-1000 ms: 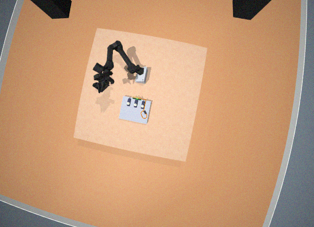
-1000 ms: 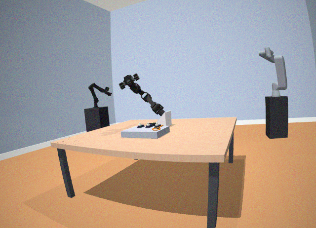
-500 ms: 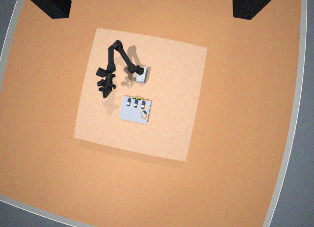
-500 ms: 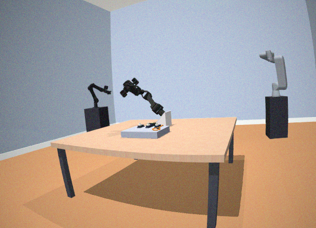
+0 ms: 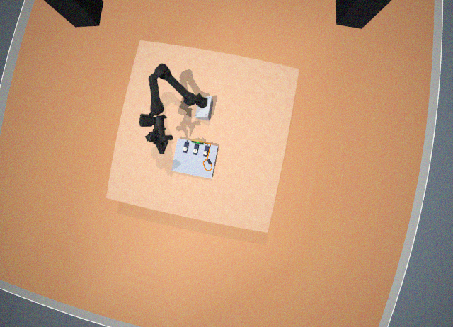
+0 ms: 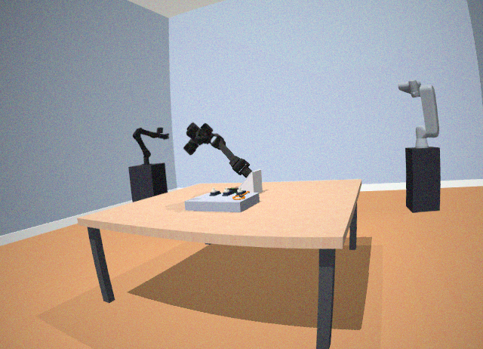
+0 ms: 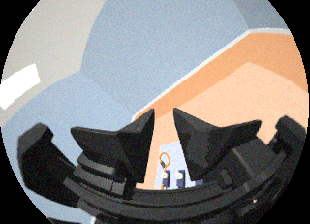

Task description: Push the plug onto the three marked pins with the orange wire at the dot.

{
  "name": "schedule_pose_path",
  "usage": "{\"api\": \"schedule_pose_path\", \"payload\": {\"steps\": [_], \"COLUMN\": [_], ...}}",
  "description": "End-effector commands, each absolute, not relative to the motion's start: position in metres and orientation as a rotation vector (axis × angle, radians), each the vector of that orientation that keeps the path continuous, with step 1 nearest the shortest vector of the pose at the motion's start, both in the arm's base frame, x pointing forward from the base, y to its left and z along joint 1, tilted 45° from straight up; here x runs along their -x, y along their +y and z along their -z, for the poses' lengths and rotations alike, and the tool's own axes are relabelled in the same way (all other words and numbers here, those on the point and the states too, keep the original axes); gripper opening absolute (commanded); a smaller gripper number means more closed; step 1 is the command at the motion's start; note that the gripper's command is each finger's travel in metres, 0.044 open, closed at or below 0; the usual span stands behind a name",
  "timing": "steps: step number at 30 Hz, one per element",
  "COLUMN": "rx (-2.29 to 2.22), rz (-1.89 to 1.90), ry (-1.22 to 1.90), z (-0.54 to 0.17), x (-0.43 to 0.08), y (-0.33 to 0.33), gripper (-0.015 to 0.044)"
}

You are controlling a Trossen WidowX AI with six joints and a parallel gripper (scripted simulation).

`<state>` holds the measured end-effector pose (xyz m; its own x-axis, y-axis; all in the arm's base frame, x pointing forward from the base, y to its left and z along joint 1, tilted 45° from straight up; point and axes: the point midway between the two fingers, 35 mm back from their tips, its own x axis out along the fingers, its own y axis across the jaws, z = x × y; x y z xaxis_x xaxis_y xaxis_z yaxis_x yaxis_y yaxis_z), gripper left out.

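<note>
The pale grey-blue holder (image 5: 188, 166) (image 6: 212, 205) (image 7: 170, 148) sits on the table and carries three dark servo-like blocks with white discs. The orange lead (image 5: 210, 170) (image 7: 165, 153) forms a loop on its top. The small dark plug (image 5: 209, 161) (image 7: 163, 164) lies at that loop. A thin green strip (image 5: 197, 142) runs along one holder edge; single pins, the marked band and dot are too small to make out. My gripper (image 5: 162, 151) (image 6: 189, 148) (image 7: 164, 111) is raised above the table, off to one side of the holder. Its fingers stand partly open with nothing between them.
A pale wedge-shaped mount (image 5: 203, 113) (image 6: 256, 181) stands at my arm's base, beyond the strip side of the holder. The table edge (image 6: 210, 236) lies nearer the exterior camera. Two other arms stand on black pedestals (image 6: 422, 179) (image 6: 146, 181) away from the table.
</note>
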<state>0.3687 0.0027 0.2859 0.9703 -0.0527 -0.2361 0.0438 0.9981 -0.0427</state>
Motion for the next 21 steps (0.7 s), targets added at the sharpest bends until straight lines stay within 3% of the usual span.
{"api": "schedule_pose_path", "payload": {"steps": [1,21], "rx": [0.069,0.31], "rz": [0.075,0.154], "ry": [0.375,0.966], "z": [-0.261,-0.138], "x": [-0.388,-0.442], "y": [0.003,0.016], "gripper": [0.0115,0.0115]}}
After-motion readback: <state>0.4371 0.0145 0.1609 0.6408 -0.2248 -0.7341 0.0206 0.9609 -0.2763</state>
